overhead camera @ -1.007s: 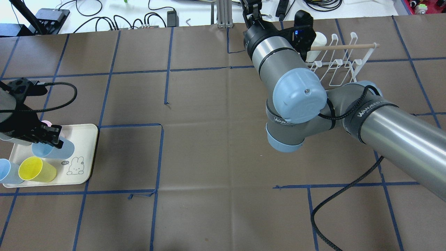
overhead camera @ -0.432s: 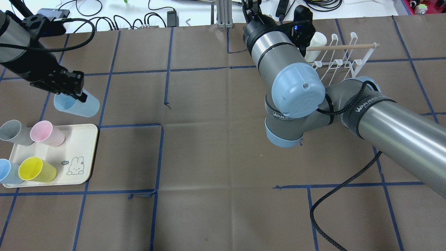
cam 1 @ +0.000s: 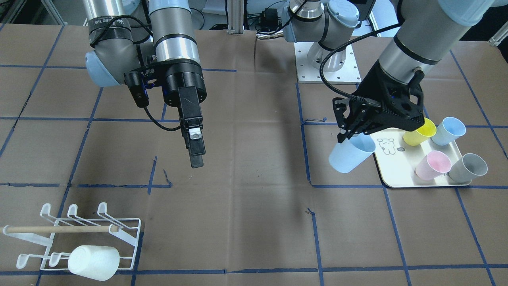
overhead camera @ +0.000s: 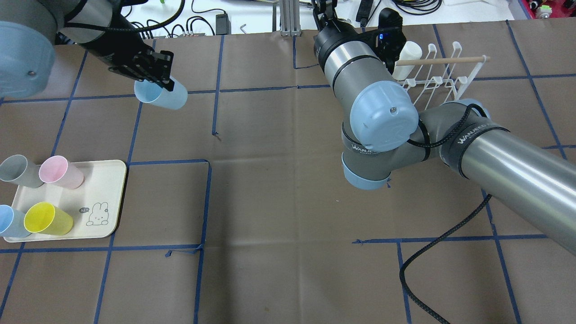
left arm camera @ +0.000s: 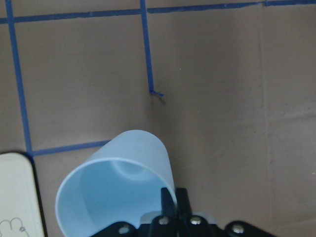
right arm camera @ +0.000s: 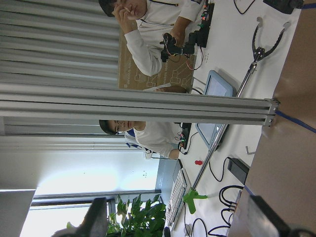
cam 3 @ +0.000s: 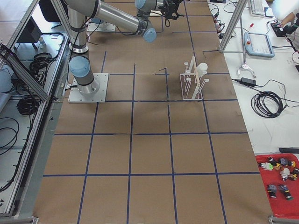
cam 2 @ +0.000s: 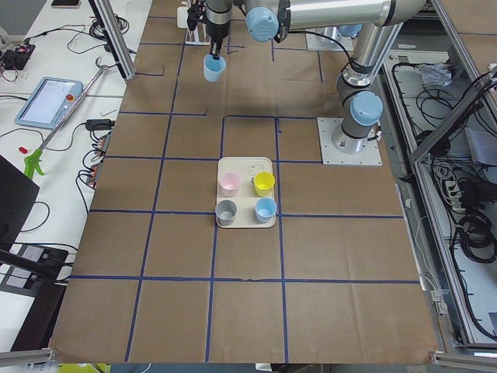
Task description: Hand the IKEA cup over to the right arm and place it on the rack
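The left gripper (overhead camera: 163, 84) pinches the light-blue cup (overhead camera: 165, 97) by its rim. It should swing the cup slowly, body outward, toward the right gripper (cam 1: 194, 153), which seems spread and empty.

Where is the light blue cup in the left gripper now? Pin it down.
Overhead view: the light blue cup hangs tilted in the left gripper above the table, far left, beyond the bear tray and far across from the rack.

My right arm (overhead camera: 522, 180) and left arm (cam 1: 414, 39) are brushed-silver tubes with black bands lettered in white. The pale blue joint caps (overhead camera: 382, 119) have a tiny screw. A black braided cable (overhead camera: 450, 252) runs off the right one. My left gripper (left arm camera: 174, 207) and right gripper (cam 1: 196, 159) are both matte black.
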Motion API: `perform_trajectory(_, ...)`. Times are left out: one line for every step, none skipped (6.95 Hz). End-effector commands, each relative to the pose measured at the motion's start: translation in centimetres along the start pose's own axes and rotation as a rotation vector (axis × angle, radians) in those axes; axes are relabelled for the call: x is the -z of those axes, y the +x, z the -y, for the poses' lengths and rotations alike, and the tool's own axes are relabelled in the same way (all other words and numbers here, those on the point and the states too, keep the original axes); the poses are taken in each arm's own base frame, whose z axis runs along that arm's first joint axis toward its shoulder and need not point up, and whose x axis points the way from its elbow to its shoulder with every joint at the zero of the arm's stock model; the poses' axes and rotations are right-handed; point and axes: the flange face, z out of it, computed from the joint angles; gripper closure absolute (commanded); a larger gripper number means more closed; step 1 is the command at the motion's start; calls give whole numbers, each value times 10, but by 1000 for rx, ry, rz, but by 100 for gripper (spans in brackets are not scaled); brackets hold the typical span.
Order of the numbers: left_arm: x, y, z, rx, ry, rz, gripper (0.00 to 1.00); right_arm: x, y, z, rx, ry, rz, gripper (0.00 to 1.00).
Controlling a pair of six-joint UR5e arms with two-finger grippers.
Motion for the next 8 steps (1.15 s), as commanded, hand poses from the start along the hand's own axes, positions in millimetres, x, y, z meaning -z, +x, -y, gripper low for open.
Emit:
perform_trajectory(-5, 24, 10, -92, 212, -149, 100, 0, 1, 0, 0, 0, -1, 0)
perform_trajectory(-8, 32, 12, -167, 357, -223, 100, 0, 1, 0, 0, 0, -1, 0)
perform_trajectory(-20, 36, 5, -219, 457, -272, 100, 0, 3, -1, 1, -2, -5, 0)
perform_trajectory(-36, 36, -6, -286, 578, -303, 100, -3, 5, -1, 1, -2, -11, 0)
perform_trajectory(-56, 38, -18, -344, 672, -365, 100, -6, 10, -2, 1, -3, -20, 0)
perform_trajectory(-68, 41, -25, -396, 734, -454, 100, -10, 15, -2, 2, 1, -37, 0)
perform_trajectory(-80, 41, -28, -434, 774, -472, 100, -10, 15, -2, 2, -4, -37, 0)
perform_trajectory(-89, 43, -37, -474, 803, -521, 100, -9, 17, -3, 5, -4, -43, 0)
